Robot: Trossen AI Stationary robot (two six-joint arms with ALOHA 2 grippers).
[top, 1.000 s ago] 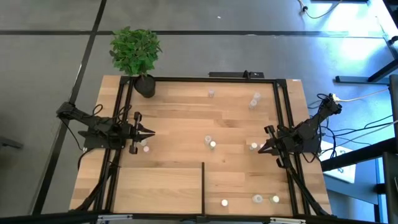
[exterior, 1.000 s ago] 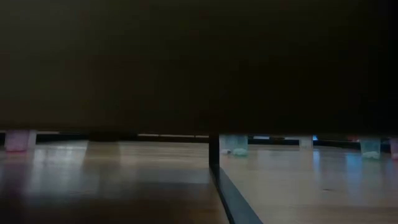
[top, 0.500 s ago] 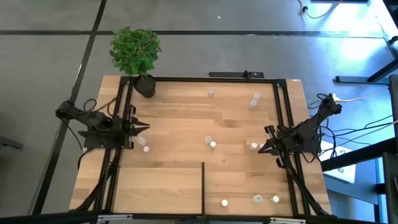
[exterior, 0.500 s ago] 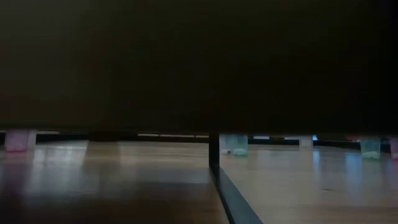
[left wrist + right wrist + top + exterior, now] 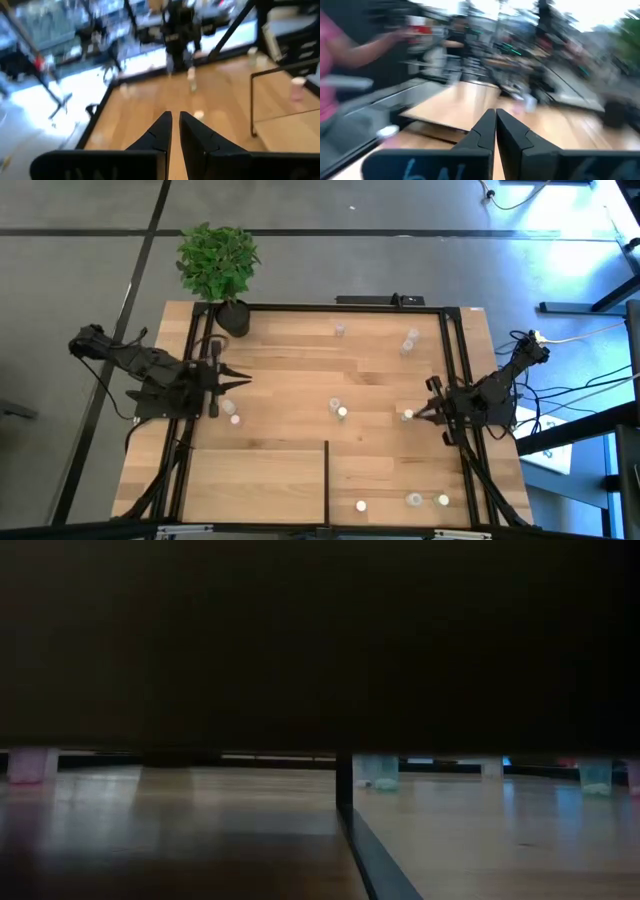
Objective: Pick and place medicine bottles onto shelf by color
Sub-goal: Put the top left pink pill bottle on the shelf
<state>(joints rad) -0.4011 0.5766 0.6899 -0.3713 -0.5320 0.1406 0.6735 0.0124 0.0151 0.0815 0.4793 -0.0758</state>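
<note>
High view: whole table (image 5: pixel 300 380) visible, btm edge cut off by frame. Shelf (image 5: pixel 400 475) = light-wood panel at near edge w/ black divider bar (image 5: pixel 327 475); only its right section holds bottles, three in a row (image 5: pixel 361 505), (image 5: pixel 414 500), (image 5: pixel 441 500), cap colours too small to tell. Other medicine bottles loose on tabletop: two mid-table (image 5: pixel 336 408), two by left gripper (image 5: pixel 235 420), two far right (image 5: pixel 410 340), one far centre (image 5: pixel 340 330), one at right gripper tip (image 5: pixel 407 415). Plant pot (image 5: pixel 232 318) at far-left corner. Left gripper (image 5: pixel 242 378) at left rail, arm stretched back over table edge, fingers pointing inward, jaws together, holding nothing. Right gripper (image 5: pixel 418 413) at right rail, arm folded behind it, pointing inward, jaws together, tip just beside a bottle; contact can't tell.

Low view: top 2/3 blacked out by smth dark in front of lens; arms hidden. Thin strip shows shelf surface, divider bar (image 5: pixel 344 785), pinkish bottle far left (image 5: pixel 30 765), greenish-clear ones right (image 5: pixel 378 772), (image 5: pixel 596 776).

Left wrist view: blurred. Own fingers (image 5: pixel 157 132) nearly touching, empty. Bottles ahead (image 5: pixel 191 75), (image 5: pixel 298 87) hazy; other arm (image 5: pixel 177 30) far off.

Right wrist view: heavy blur. Fingers (image 5: pixel 485 130) pressed together, nothing between. Person's pink sleeve (image 5: pixel 335 45) at edge, cut off. Bottle (image 5: pixel 530 103) smeared.
</note>
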